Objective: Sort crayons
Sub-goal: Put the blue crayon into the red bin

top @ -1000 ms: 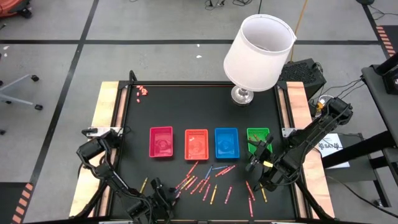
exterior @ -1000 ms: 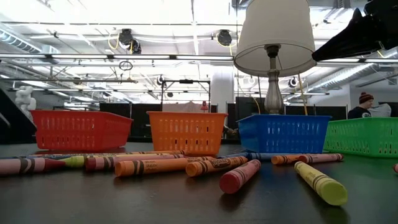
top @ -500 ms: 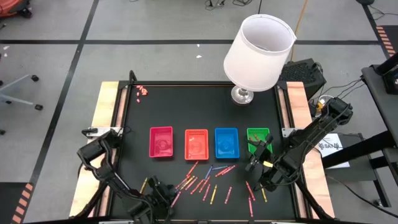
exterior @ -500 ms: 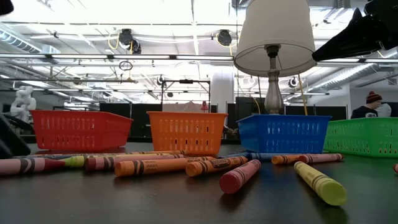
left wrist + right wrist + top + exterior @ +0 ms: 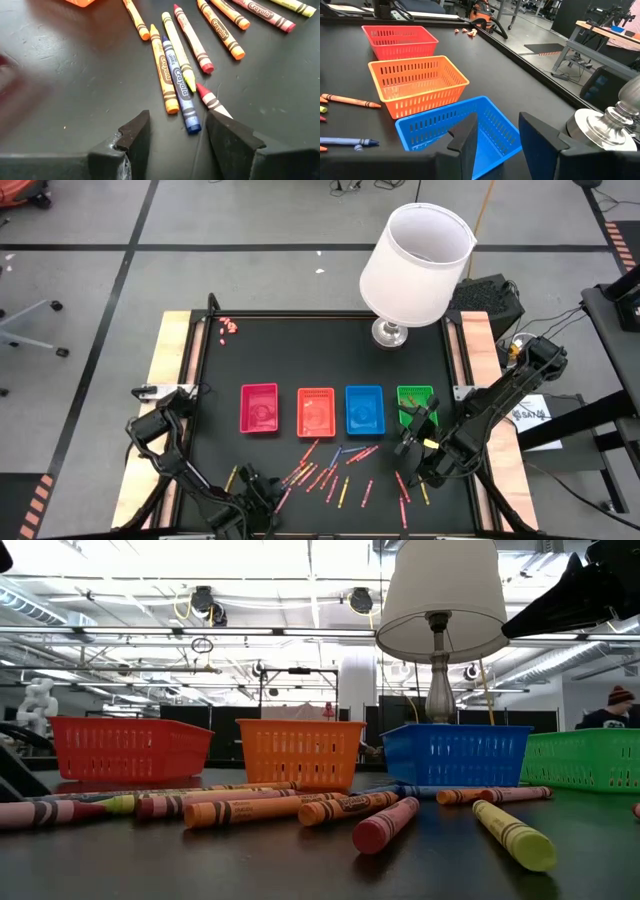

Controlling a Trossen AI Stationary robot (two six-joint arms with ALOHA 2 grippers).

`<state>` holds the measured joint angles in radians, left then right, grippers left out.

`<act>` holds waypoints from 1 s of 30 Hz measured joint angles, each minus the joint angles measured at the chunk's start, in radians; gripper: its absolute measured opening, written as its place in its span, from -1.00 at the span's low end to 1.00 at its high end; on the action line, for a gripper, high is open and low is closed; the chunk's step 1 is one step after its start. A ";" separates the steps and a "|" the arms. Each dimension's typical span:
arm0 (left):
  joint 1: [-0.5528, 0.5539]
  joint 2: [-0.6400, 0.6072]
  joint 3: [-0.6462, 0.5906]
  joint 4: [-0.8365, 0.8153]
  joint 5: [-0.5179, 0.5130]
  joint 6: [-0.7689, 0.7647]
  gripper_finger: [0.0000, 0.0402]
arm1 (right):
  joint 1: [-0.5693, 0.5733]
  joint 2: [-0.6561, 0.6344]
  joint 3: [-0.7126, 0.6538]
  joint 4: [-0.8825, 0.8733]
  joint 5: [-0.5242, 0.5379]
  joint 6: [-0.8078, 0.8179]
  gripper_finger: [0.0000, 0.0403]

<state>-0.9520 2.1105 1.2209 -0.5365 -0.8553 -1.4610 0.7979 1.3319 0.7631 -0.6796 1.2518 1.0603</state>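
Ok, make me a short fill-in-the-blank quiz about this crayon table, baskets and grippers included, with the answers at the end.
1. From left to right in the high view, the baskets run red, orange, blue and ____.
2. The left gripper hangs just above a ____ crayon lying between an orange crayon and a yellow one.
3. The right gripper is ____ and holds nothing.
4. The lamp stands at the table's far ____ corner in the high view.

Missing words: green; blue; open; right
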 joint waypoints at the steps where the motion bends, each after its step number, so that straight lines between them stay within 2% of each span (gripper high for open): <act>1: 0.000 0.000 0.000 0.000 0.000 0.000 -0.03 | 0.000 0.000 0.000 0.000 0.000 0.000 -0.37; 7: 0.002 0.001 0.000 0.001 0.001 0.000 -0.08 | 0.000 0.000 0.000 0.003 0.000 0.000 -0.37; 20: 0.004 0.002 0.000 -0.003 0.015 0.007 -0.72 | 0.000 0.000 0.000 0.003 0.000 0.000 -0.37; 25: 0.004 0.002 0.000 -0.019 0.021 0.000 -0.88 | 0.000 0.000 0.000 0.003 0.000 0.000 -0.37; 30: 0.004 0.002 0.000 -0.022 0.023 0.000 -0.92 | 0.000 0.000 0.000 0.003 0.000 0.000 -0.37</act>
<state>-0.9478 2.1120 1.2209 -0.5589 -0.8321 -1.4609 0.7979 1.3319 0.7635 -0.6770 1.2518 1.0607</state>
